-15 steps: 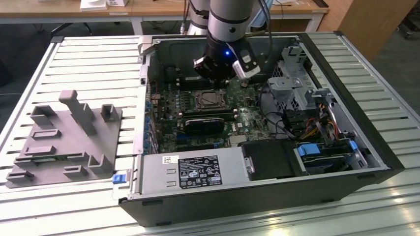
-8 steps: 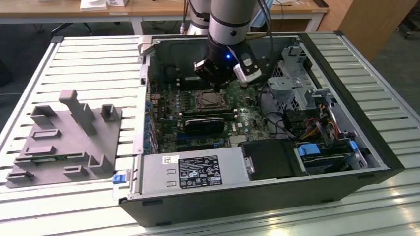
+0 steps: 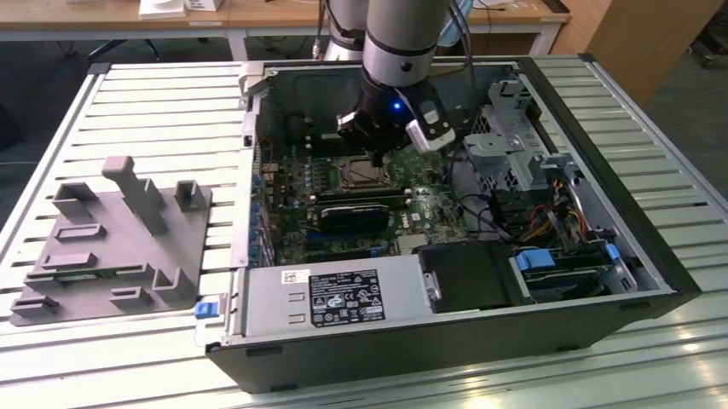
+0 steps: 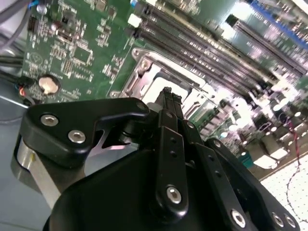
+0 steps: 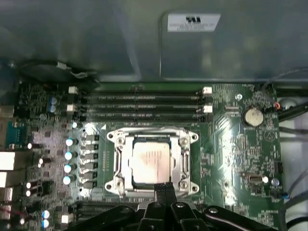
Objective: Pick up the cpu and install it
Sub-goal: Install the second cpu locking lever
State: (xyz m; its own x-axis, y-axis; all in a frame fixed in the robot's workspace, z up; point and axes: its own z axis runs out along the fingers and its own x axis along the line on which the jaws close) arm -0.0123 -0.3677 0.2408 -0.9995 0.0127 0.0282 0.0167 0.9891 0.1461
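First wrist view shows the silver square cpu (image 5: 151, 162) lying in the socket (image 5: 120, 163); the pincer (image 5: 162, 188), fingers together, hovers just above it.

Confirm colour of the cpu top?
Shiny pale silver, on the cpu seated in the socket; clearest in the first wrist view.

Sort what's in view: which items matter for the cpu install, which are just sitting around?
Job:
cpu, lying in the socket
motherboard
gripper, fingers together just above the cpu's edge

Lying about:
grey plastic block beside the case
drive cage
power supply
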